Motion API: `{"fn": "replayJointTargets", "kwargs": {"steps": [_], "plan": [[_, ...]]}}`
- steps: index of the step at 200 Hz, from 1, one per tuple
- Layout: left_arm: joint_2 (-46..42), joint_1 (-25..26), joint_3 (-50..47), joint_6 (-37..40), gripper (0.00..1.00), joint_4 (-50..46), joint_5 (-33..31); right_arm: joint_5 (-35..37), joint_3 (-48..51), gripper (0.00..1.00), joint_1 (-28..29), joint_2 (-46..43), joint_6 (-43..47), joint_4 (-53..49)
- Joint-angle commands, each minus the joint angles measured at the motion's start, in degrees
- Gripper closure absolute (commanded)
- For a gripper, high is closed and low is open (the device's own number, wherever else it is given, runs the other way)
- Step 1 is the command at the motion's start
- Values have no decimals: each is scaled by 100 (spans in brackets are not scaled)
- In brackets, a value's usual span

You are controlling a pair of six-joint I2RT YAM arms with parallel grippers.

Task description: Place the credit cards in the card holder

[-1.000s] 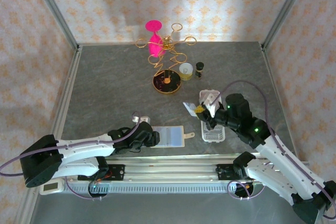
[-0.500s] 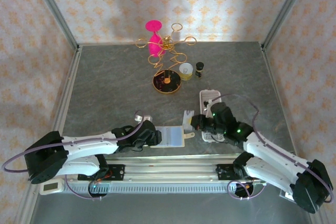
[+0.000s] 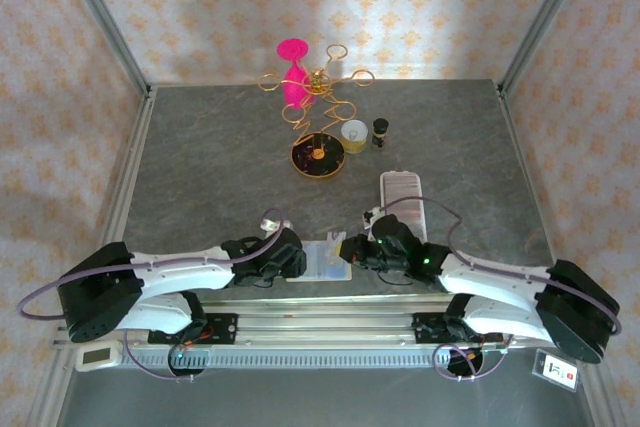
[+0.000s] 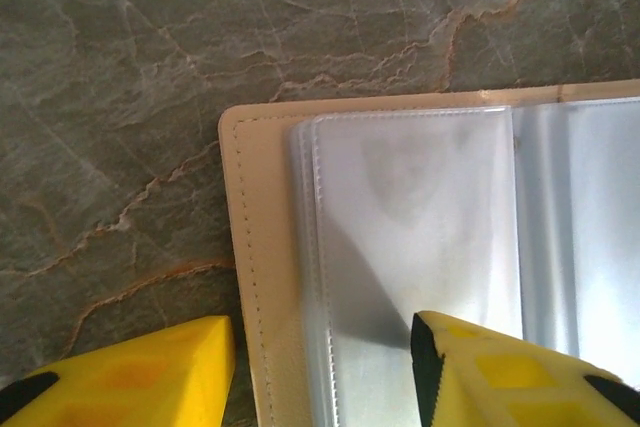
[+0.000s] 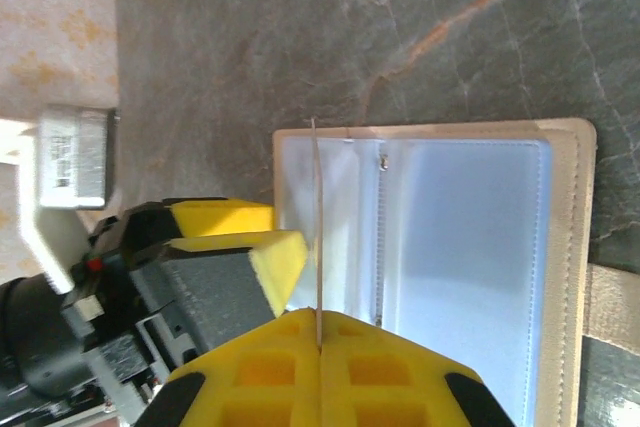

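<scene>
Judging by the bare clear sleeves, no card is seated yet: the card holder (image 3: pixel 328 257) lies open on the counter (image 3: pixel 220 167), and the right gripper (image 5: pixel 318 332), jaws pinching one credit card (image 5: pixel 317 207) edge-on, holds it over the sleeves. The left gripper (image 4: pixel 320 347), jaws spread, straddles the holder's edge, clear of the card. A white ridged tray (image 3: pixel 402 192) sits well behind the right jaws.

Left claw (image 4: pixel 320 347) spread; right claw (image 5: pixel 318 339) pinched (both low).

A robot test booth, this. Wallpaper-print panels (image 3: pixel 420 7) in an aluminium frame (image 3: pixel 103 17) box in a stone-look tabletop (image 3: pixel 220 167) carrying two robot arms (image 3: pixel 180 282).
</scene>
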State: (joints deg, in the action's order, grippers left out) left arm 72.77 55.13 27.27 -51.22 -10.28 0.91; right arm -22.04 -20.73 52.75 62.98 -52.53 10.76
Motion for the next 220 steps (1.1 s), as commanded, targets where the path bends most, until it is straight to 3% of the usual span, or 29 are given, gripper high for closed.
{"fn": "replayJointTargets", "kwargs": {"steps": [1,89,220], "plan": [[128,25,79,112,53,-210,-131,222,-170,100,85,248,-82,466],[-60,24,-247,-19,62,-104,-62,400,-229,100,339,1095,-275,1174],[-185,28,-360,-107,64,-44,-36,553,-45,100,411,1397,-389,1471]]}}
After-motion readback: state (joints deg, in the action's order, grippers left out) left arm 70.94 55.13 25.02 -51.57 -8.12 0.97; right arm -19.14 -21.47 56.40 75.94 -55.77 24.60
